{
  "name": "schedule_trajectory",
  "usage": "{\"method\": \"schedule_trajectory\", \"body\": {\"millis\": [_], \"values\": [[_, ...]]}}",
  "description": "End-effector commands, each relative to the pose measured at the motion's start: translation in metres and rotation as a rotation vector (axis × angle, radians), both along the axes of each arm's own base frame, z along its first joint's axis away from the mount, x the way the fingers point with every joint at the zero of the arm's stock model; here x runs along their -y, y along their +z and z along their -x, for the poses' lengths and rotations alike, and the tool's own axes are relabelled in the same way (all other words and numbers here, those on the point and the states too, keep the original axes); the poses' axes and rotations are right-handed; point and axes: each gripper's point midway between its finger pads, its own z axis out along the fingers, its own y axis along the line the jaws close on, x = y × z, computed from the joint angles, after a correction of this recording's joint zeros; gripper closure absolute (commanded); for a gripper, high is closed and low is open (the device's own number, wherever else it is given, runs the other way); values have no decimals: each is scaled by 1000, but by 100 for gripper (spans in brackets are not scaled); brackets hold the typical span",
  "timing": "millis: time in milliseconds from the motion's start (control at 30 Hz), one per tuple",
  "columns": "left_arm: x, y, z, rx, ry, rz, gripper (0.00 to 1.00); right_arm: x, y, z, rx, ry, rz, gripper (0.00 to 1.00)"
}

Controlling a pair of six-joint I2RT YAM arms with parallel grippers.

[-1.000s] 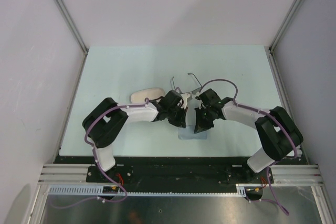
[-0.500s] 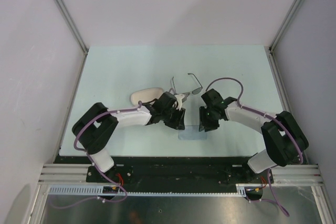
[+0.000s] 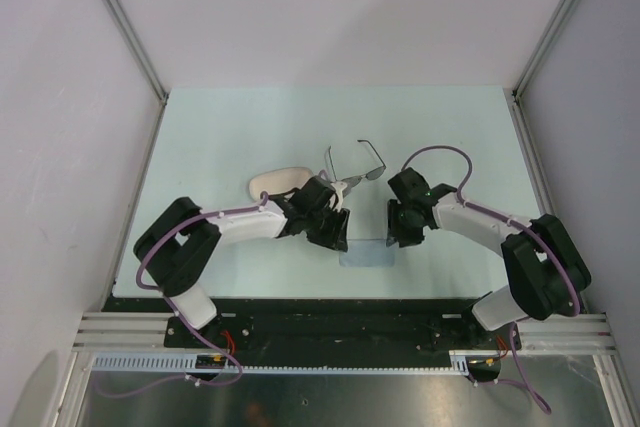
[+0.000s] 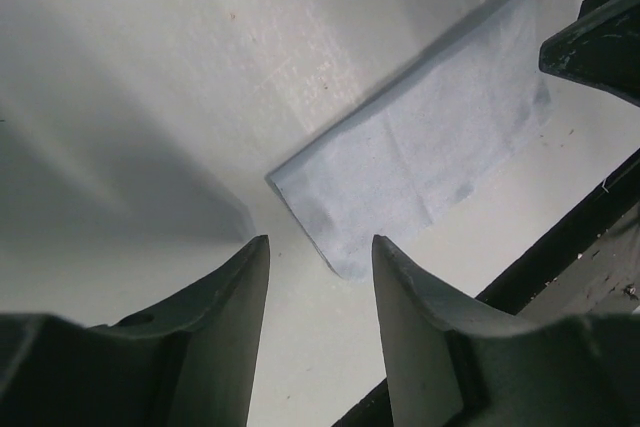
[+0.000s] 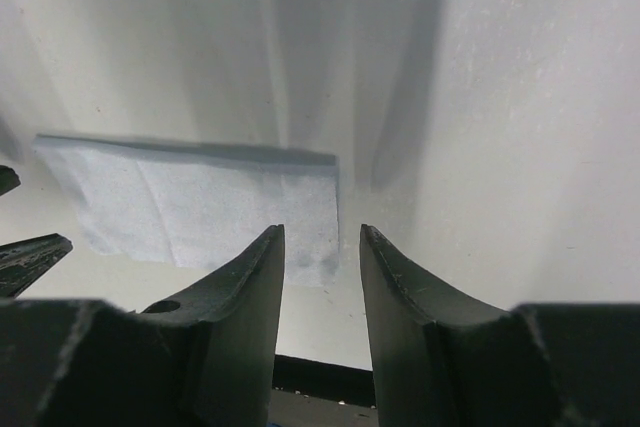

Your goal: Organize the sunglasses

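Both arms have drawn apart since the earlier frame. The grippers, then closed and nearly meeting over the cloth point(image 3: 365, 254), now stand at its opposite sides.

- The left gripper point(image 3: 337, 238) sits at the cloth's left edge. The left wrist view shows its fingers point(image 4: 235, 297) spread with nothing between them, and the cloth's corner just beyond the tips.
- The right gripper point(image 3: 398, 238) sits at the cloth's right edge. Its fingers point(image 5: 400, 287) are likewise parted and empty, with the cloth's corner between the tips.
- The cloth lies flat on the table point(image 3: 220, 137), in the same place as before.
- The sunglasses point(image 3: 370, 172) have not moved. They rest on the table behind both grippers, temple arms unfolded, just right of the beige case point(image 3: 275, 183). Neither gripper holds them.
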Motion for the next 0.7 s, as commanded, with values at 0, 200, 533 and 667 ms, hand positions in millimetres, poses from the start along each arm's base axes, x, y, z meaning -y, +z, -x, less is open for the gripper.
{"method": "schedule_trajectory", "body": {"millis": [0,200,533,667], "values": [[5,8,0,-41,10,7,51,4,-7,-1,-4,-30,17,60],[8,-2,9,-114,1,4,56,4,-17,4,-30,-23,21,62],[4,-17,6,-156,81,-50,57,0,-24,10,-60,2,2,66],[1,-21,5,-160,100,-67,58,-5,-24,13,-75,20,-22,67]]}}
